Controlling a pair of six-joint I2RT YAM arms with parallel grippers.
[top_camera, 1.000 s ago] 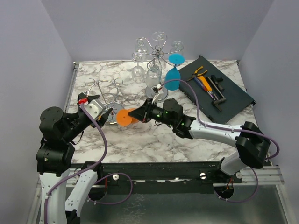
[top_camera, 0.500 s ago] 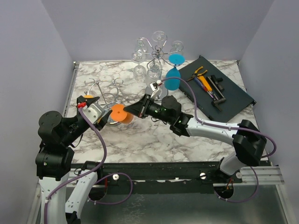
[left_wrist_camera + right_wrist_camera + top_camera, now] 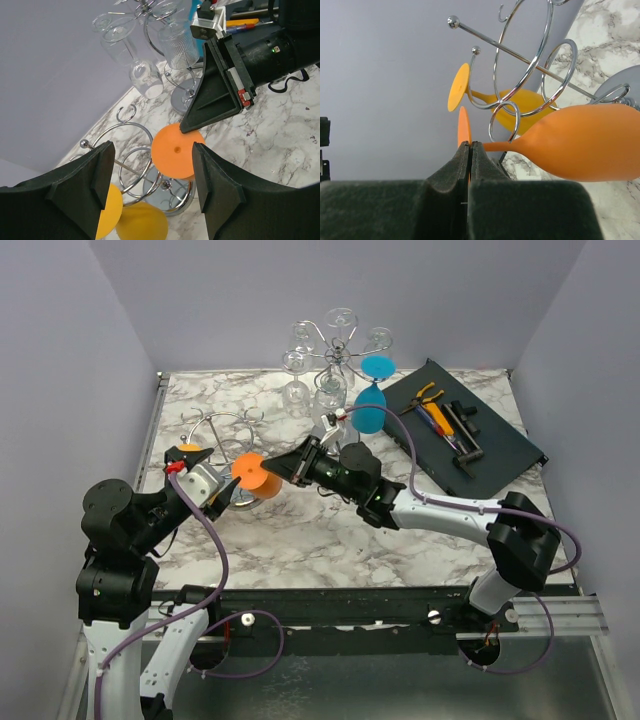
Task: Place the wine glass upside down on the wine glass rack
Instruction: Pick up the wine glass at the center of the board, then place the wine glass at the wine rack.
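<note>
An orange wine glass (image 3: pixel 585 145) hangs upside down in the air, and my right gripper (image 3: pixel 470 145) is shut on the rim of its round foot (image 3: pixel 248 473). Its stem runs across a small loop of the chrome rack (image 3: pixel 522 65); I cannot tell whether they touch. A yellow glass (image 3: pixel 520 107) hangs on the same rack (image 3: pixel 225 435). My left gripper (image 3: pixel 152 175) is open with nothing in it, just in front of the rack and facing the orange foot (image 3: pixel 176 152). The yellow glass (image 3: pixel 140 222) shows low between its fingers.
A taller chrome rack (image 3: pixel 335 350) at the back holds several clear glasses and a blue one (image 3: pixel 372 405). A dark tray of tools (image 3: pixel 465 430) sits at the right. Grey walls close in the marble table (image 3: pixel 300 540).
My right arm has carried the orange glass to the left, up to the chrome rack. My left gripper has stayed in place, still open.
</note>
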